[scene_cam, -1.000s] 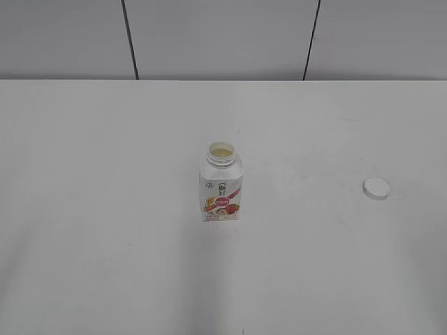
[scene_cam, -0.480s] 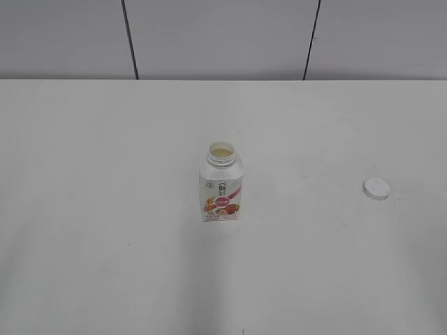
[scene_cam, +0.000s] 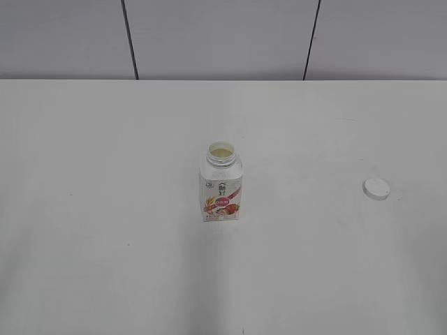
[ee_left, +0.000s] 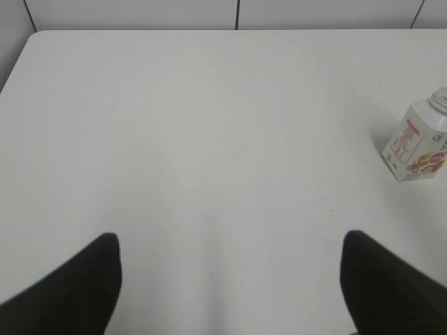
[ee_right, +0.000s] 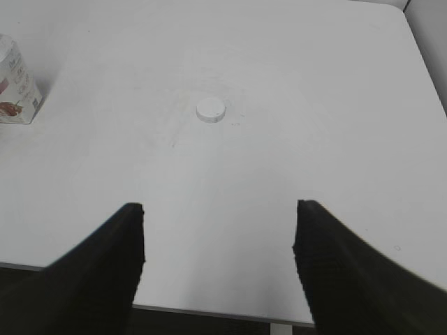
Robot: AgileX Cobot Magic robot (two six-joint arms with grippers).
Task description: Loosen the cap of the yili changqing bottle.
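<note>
A small squarish white plastic bottle with a red, pink and orange fruit label [scene_cam: 221, 184] stands upright near the middle of the broad white table [scene_cam: 105, 209], its wide threaded neck uncovered so that pale liquid shows at the mouth. The small round white plastic cap [scene_cam: 376, 188] lies flat on the tabletop well apart from the bottle, off to the right side of the exterior view and roughly level with the bottle's body. Neither arm appears in the exterior view. In the left wrist view the left gripper [ee_left: 230, 279] hangs above bare table with its two dark fingers [ee_left: 77, 289] spread wide at the lower corners and nothing between them; the bottle [ee_left: 419, 143] stands at the right edge of that view, well ahead of the fingers and partly cut off by the frame. In the right wrist view the right gripper [ee_right: 220, 269] is likewise spread wide and empty, its dark fingers [ee_right: 98, 272] low in the frame over the near edge of the table; the cap [ee_right: 211, 110] rests on the table ahead of it, about midway between the two fingers' lines, and the bottle [ee_right: 15, 87] shows only in part at the upper left edge
</note>
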